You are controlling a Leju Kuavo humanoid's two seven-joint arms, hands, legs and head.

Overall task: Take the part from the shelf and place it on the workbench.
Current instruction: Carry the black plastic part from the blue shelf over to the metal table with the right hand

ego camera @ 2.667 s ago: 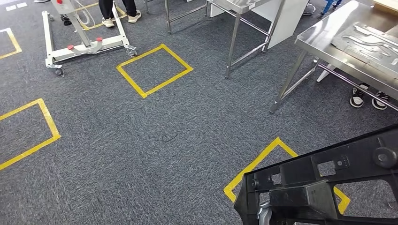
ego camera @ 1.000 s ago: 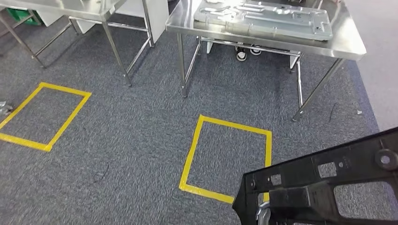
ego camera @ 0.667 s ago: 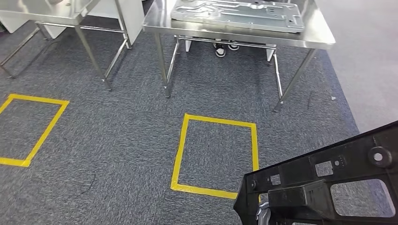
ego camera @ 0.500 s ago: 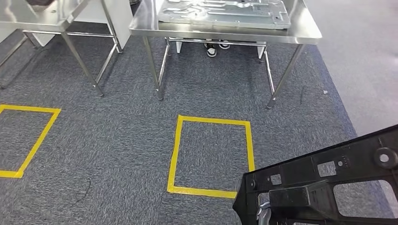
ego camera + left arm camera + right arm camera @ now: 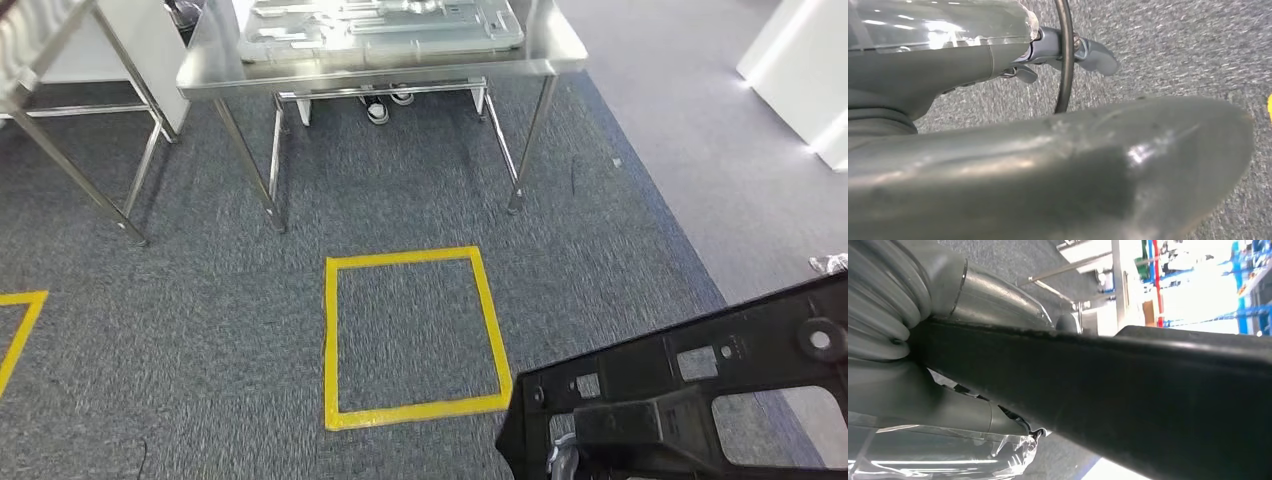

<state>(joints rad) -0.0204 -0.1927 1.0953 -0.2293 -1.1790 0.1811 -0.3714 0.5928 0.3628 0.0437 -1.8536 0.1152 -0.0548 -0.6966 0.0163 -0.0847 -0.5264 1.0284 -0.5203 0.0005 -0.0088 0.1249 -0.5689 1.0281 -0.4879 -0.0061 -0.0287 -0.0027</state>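
From the head view, the black part [image 5: 690, 400] sits low on the right, over grey carpet [image 5: 200, 330]. A yellow square [image 5: 410, 335] lies before the steel workbench [image 5: 380, 70], which carries a metal plate [image 5: 380, 20].

Left wrist view: the left hand [image 5: 1048, 165] is open; it holds nothing.

Right wrist view: the right hand [image 5: 948, 340] grips the part.

No text, label, brand, number or sign can be read in any of the views. The black part [image 5: 690, 390] near the right of the head view carries a small moulded patch beside one of its square openings, but its marks are too small to make out. The yellow tape square [image 5: 412, 337] on the carpet is a plain outline with no writing on it.
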